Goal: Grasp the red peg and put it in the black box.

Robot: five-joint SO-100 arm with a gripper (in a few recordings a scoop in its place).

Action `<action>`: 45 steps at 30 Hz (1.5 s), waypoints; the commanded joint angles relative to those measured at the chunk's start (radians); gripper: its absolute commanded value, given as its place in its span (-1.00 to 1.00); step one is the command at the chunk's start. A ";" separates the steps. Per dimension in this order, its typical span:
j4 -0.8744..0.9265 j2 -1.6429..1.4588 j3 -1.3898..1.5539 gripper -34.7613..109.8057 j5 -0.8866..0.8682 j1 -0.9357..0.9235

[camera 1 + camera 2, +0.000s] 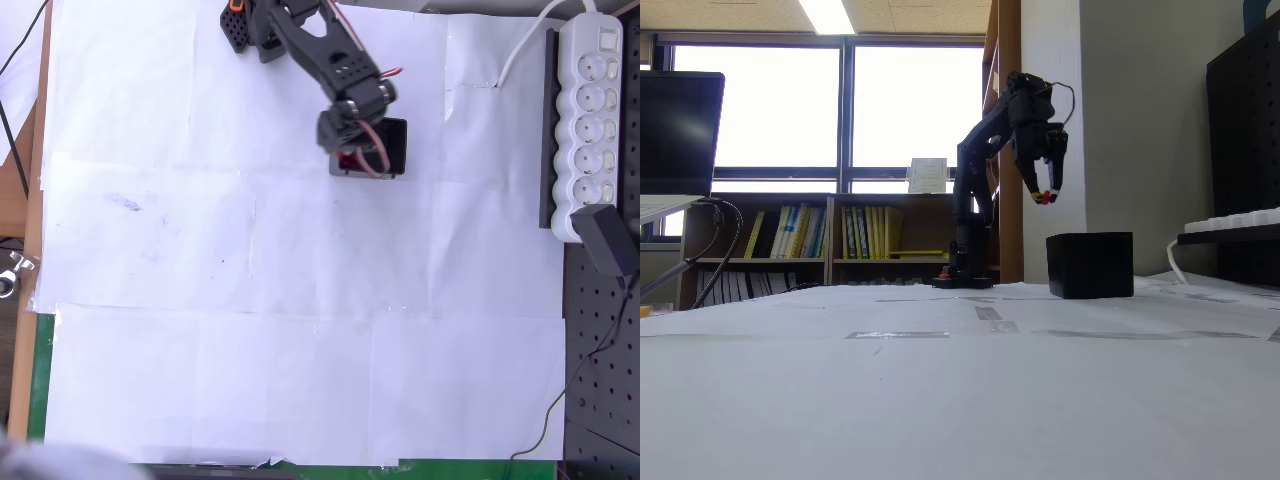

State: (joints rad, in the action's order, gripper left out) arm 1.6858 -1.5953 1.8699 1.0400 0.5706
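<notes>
My gripper hangs in the air above and slightly left of the black box in the fixed view, pointing down. It is shut on the red peg, a tiny red spot at the fingertips. From overhead, the black arm reaches down from the top edge. There the gripper covers the left part of the black box, and the red peg shows as a small dark red patch between the fingers. The box stands on white paper.
A white power strip lies along the right edge, with a black adapter below it on a black pegboard. White paper sheets cover the table. The arm's base sits at the top.
</notes>
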 commanded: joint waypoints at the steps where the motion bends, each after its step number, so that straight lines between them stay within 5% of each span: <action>1: -0.094 0.075 -0.074 -0.52 -0.086 0.058; 8: -0.245 0.081 -0.190 -0.48 -0.201 0.120; 15: -0.235 0.087 -0.184 0.13 -0.192 0.133; 21: -0.216 0.104 -0.178 0.14 -0.137 0.118; 27: -0.153 0.120 -0.106 0.13 -0.135 0.106; 30: -0.097 0.167 -0.029 -0.08 -0.118 0.104; 32: -0.103 0.233 0.018 -0.40 -0.103 0.095; 36: -0.215 0.437 -0.012 -0.47 0.043 0.021; 45: -0.842 1.216 -1.117 -0.52 0.532 -0.368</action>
State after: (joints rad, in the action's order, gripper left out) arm 1.0262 -0.7240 1.2349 1.4205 0.3344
